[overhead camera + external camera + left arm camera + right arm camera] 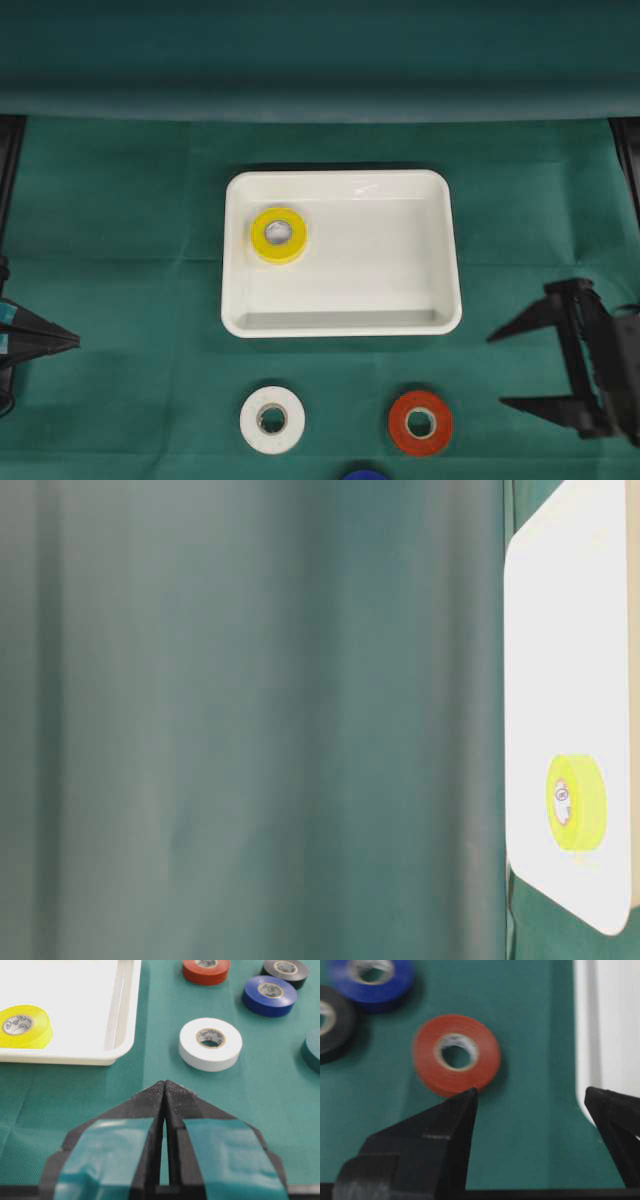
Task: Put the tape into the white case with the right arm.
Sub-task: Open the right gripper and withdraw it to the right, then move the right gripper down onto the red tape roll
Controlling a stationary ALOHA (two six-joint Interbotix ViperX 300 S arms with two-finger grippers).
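The white case (380, 262) lies mid-table with a yellow tape roll (279, 235) in its left part. In front of it on the green cloth lie a white tape roll (272, 421) and a red tape roll (420, 422). My right gripper (497, 371) is open and empty, to the right of the red roll and apart from it. In the right wrist view the red roll (456, 1055) lies just beyond the open gripper (530, 1092), off its left finger, with the case rim (585, 1035) at right. My left gripper (164, 1082), marked with blue strips, is shut and empty.
A blue roll (269, 994), a black roll (286, 970) and a teal roll (312, 1050) lie past the white roll (210, 1043). The left gripper (72, 342) rests at the table's left edge. A green curtain hangs along the back.
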